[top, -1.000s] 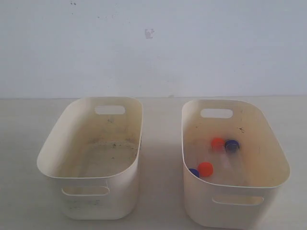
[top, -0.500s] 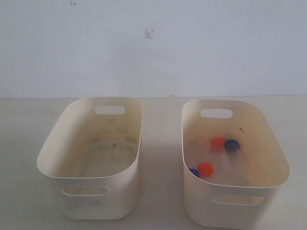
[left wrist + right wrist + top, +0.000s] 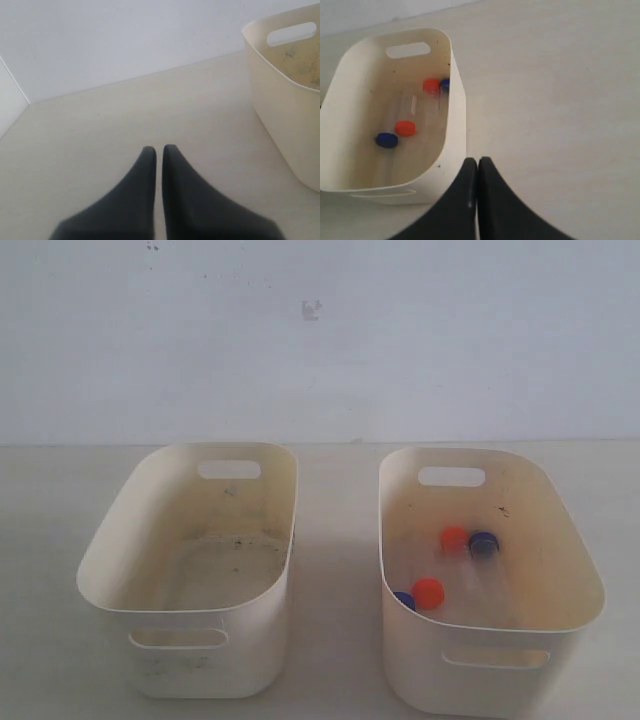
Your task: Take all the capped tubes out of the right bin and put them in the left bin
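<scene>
The right bin (image 3: 565, 540) (image 3: 454, 100) holds the capped tubes: two with orange-red caps (image 3: 454, 539) (image 3: 428, 592) and two with dark blue caps (image 3: 484, 544) (image 3: 404, 599). The right wrist view shows the same caps, orange-red (image 3: 431, 85) (image 3: 405, 128) and blue (image 3: 444, 85) (image 3: 386, 140). The left bin (image 3: 120, 530) (image 3: 280, 105) has a speck-strewn floor and no tubes. My left gripper (image 3: 159, 150) is shut with nothing in it, over bare table beside the left bin. My right gripper (image 3: 478, 161) is shut with nothing in it, just outside the right bin's near corner. Neither gripper shows in the exterior view.
Both bins stand side by side on a pale table (image 3: 335, 570) with a gap between them. A white wall (image 3: 320, 340) rises behind. In the left wrist view a wall corner (image 3: 15, 85) lies off to one side.
</scene>
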`<action>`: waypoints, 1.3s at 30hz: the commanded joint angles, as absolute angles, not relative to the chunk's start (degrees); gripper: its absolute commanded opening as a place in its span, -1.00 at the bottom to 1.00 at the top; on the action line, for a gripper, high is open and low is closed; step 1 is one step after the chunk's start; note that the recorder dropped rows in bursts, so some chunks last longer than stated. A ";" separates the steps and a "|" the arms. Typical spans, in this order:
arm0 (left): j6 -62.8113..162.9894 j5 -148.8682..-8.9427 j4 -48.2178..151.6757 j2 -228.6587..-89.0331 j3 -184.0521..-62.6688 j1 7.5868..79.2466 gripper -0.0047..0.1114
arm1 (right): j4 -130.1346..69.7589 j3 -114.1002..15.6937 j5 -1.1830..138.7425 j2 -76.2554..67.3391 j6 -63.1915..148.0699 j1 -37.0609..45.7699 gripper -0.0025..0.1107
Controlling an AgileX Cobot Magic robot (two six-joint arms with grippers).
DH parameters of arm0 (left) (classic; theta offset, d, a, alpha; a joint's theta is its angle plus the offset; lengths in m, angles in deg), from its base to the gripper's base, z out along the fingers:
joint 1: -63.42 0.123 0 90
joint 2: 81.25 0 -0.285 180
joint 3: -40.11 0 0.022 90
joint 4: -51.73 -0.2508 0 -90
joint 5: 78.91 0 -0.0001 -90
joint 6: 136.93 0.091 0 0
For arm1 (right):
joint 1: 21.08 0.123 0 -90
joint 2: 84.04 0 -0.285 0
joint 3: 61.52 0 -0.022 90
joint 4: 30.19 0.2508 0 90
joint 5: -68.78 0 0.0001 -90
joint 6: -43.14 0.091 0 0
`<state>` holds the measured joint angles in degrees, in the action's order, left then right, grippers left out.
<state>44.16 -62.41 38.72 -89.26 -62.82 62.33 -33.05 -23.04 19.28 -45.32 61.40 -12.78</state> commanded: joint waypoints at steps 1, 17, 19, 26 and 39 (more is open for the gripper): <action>44.23 -62.63 38.61 -89.03 -62.67 62.20 -0.85 | -33.21 -23.76 17.75 -44.97 52.02 -11.84 -0.96; 44.23 -62.63 38.61 -89.03 -62.67 62.20 -0.85 | -22.05 -50.16 14.58 -7.95 42.66 0.85 -0.96; 44.23 -62.63 38.61 -89.03 -62.67 62.20 -0.85 | -25.68 -54.84 13.61 -1.94 46.99 3.09 -0.96; 44.23 -62.63 38.61 -89.03 -62.67 62.20 -0.85 | -24.27 -64.99 8.82 15.90 57.42 4.14 -0.96; 44.23 -62.63 38.61 -89.03 -62.67 62.20 -0.85 | -22.35 -66.73 7.32 30.17 64.47 4.00 -0.96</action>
